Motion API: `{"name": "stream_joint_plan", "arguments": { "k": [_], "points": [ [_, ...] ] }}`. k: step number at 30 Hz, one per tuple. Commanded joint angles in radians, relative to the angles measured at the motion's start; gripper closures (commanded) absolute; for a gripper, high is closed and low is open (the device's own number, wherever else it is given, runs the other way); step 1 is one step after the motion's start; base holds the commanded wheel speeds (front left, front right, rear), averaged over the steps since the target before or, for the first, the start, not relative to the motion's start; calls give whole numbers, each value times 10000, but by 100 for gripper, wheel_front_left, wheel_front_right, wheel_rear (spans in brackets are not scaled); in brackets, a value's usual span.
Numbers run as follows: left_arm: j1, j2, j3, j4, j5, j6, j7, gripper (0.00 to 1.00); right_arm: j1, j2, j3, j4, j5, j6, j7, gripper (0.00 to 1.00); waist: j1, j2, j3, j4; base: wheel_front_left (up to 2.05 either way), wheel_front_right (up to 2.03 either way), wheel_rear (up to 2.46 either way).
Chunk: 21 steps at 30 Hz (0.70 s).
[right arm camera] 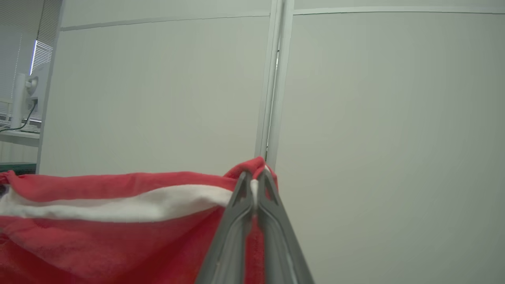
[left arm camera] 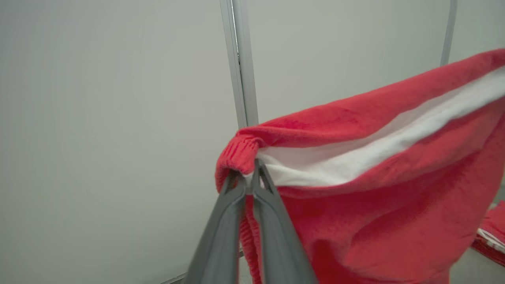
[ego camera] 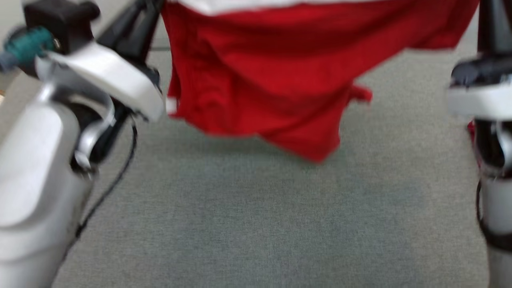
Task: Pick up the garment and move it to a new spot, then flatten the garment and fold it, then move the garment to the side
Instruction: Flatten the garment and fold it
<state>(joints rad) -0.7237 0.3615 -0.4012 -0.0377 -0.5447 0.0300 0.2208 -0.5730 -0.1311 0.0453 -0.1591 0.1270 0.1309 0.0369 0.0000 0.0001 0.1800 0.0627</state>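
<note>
Item: red garment (ego camera: 264, 80) with white band; we hold it stretched in the air above the grey surface (ego camera: 256, 224). Left pincer (left arm camera: 248, 172): clamped on its ribbed left corner. Right pincer (right arm camera: 254, 176): clamped on its right corner

- You are looking at what seems to be an office room: short-pile grey fabric (ego camera: 256, 224) covers the table top.
- Pale partition panels (right arm camera: 158, 98) meet at a metal joint strip (right arm camera: 274, 79).
- Off to one side you see slatted window blinds (right arm camera: 19, 39) and a desk (right arm camera: 17, 136) bearing a cabled white device (right arm camera: 29, 86).
</note>
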Motion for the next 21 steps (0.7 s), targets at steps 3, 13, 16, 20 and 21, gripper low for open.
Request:
{"name": "stream_joint_plan", "arguments": {
  "k": [3, 13, 16, 20, 21],
  "points": [
    [-1869, -112, 269, 1313, -22, -350, -58, 100, -2336, -566, 436, 1203, 119, -6, 93, 100, 0, -1, 1564, -405, 0, 0, 0],
    [-5873, -543, 447, 5439, 763, -963, -2266, 100, -6972, -299, 659, 5464, -476, -15, -1643, 100, 0, -1, 3802, -703, 0, 0, 0],
    [-6245, -801, 151, 6559, 988, -1169, -3087, 100, -7142, 73, 530, 6839, -324, -13, -2109, 100, 0, -1, 4109, -636, 0, 0, 0],
    [-6026, -1341, -310, 7997, 1128, -1352, -4141, 100, -6768, 261, 952, 8452, -261, -13, -2548, 100, 0, -1, 4335, -487, 0, 0, 0],
    [-5898, -1437, -432, 8312, 1179, -1390, -4326, 100, -6689, 266, 1060, 8817, -224, -13, -2626, 100, 0, -1, 4349, -446, 0, 0, 0]
  ]
}}
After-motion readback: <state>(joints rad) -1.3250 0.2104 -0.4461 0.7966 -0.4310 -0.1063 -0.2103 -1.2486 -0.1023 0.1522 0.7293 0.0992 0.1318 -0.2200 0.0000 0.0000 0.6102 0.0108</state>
